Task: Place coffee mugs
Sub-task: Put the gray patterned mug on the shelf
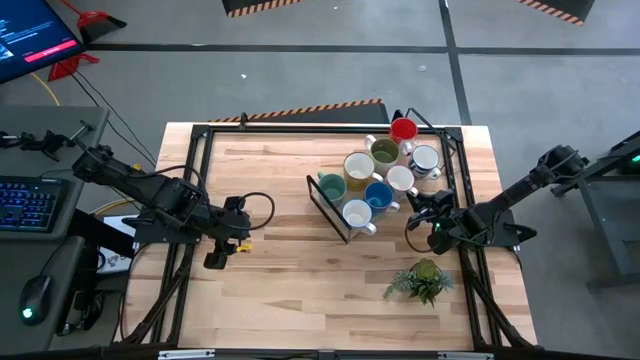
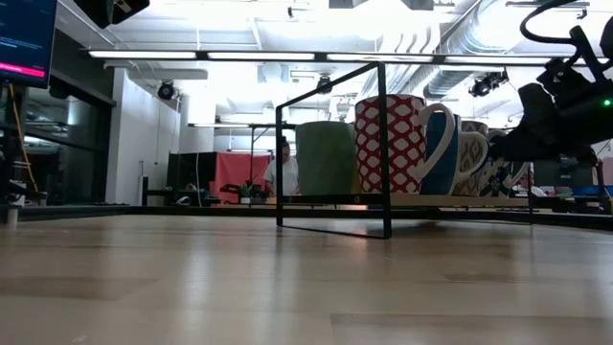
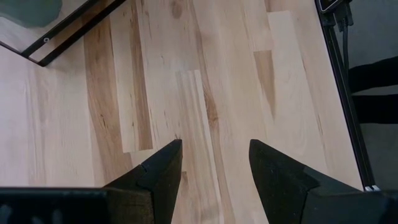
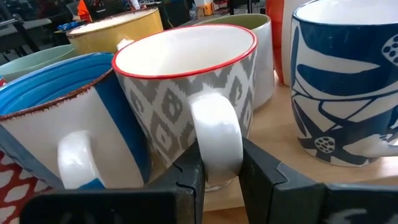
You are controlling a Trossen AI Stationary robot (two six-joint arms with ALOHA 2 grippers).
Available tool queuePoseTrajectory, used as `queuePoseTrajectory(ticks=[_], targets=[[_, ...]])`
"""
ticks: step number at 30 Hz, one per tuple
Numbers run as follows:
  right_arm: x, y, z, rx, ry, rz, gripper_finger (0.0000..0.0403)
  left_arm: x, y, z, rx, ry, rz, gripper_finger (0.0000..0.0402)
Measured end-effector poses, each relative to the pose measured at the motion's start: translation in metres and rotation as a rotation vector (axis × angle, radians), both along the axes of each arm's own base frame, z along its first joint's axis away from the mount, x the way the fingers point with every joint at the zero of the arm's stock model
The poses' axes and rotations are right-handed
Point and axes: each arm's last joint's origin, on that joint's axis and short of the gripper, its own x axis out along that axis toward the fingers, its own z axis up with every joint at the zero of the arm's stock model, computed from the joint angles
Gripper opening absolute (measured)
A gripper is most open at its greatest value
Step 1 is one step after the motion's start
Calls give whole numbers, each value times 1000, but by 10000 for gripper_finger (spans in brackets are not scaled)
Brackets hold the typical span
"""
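The left gripper (image 1: 216, 259) hangs over bare table (image 1: 290, 290) well left of the mugs, its fingers (image 3: 163, 171) partly open with nothing between them. The mugs (image 1: 377, 180) stand packed together inside a black wire frame (image 1: 328, 212) toward the table's far right, a teal, a yellow, a blue and a white one at the near side and a red one at the far corner. At the cluster's right edge the right gripper (image 1: 417, 213) is pinched narrowly on the white handle of the grey-patterned mug (image 4: 186, 93), which stands touching the blue mug (image 4: 68, 118), with a plant (image 1: 422, 279) near it.
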Motion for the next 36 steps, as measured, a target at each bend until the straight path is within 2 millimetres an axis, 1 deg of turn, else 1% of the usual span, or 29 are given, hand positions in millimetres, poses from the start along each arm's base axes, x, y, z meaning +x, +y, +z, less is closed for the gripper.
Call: queuePoseTrajectory(ticks=[17,26,28,30,36], targets=[[0,0,-1,-2,48,28,60,0,0,0,-7,3,-5,177],[0,0,-1,2,45,28,61,0,0,0,-6,3,-5,177],[0,0,-1,7,48,31,69,0,0,0,-6,3,-5,177],[0,0,-2,9,51,33,85,0,0,0,-6,3,-5,177],[0,0,-2,16,53,38,152,0,0,0,-5,2,-5,177]])
